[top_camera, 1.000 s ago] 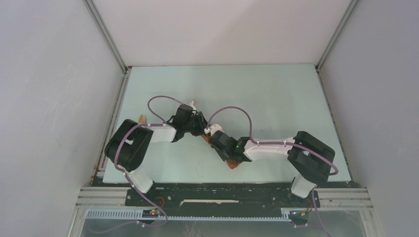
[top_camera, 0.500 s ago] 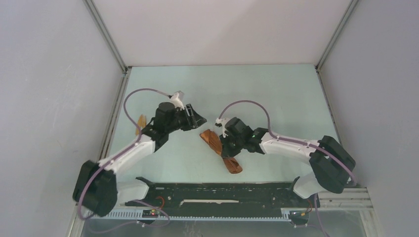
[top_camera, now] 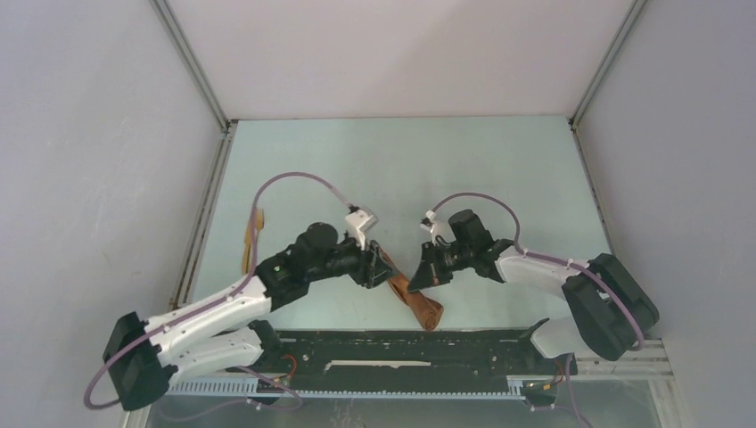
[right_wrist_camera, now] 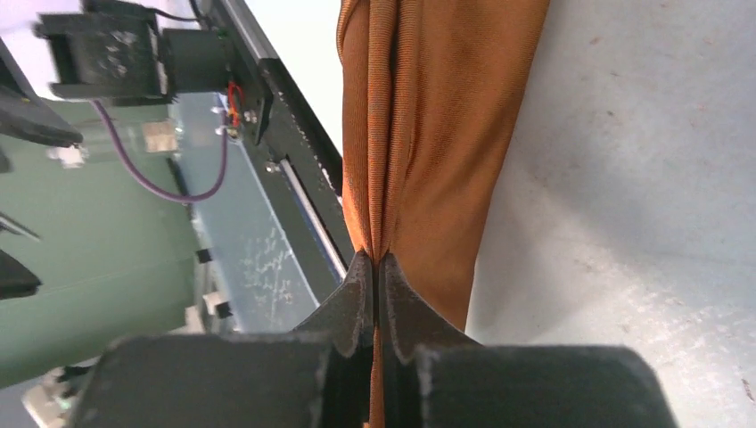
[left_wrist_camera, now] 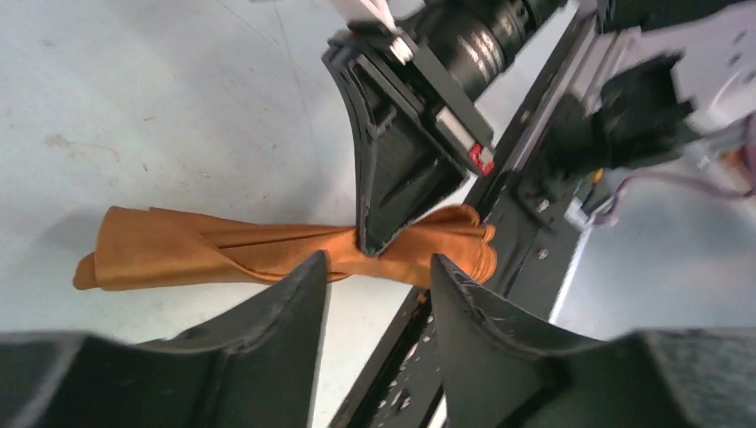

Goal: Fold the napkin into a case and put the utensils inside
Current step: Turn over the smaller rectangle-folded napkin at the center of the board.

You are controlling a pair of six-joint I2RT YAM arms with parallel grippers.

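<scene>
Centrally, the rust-orange soft cloth napkin [left_wrist_camera: 205, 250] is held bunched into a narrow creased strip above the pale bench [left_wrist_camera: 134, 107]. The right hand [right_wrist_camera: 374, 267] is clenched on a fold partway along it. The left hand [left_wrist_camera: 379, 267] is released, its fingers [left_wrist_camera: 285, 303] spread just short of the strip. Slim light-brown wooden utensils [top_camera: 252, 236] lie well apart, on the left hand's outer side.

Pale green table [top_camera: 401, 160], faint scuffs and specks on top. Rust-orange napkin [top_camera: 426, 311] held above it, lower centre of frame: narrow rumpled strip, diagonal, lower end close to black rail [top_camera: 401, 341] along bottom edge. Wooden utensils [top_camera: 250, 242] at left edge, mid-height, well apart from cloth.
</scene>
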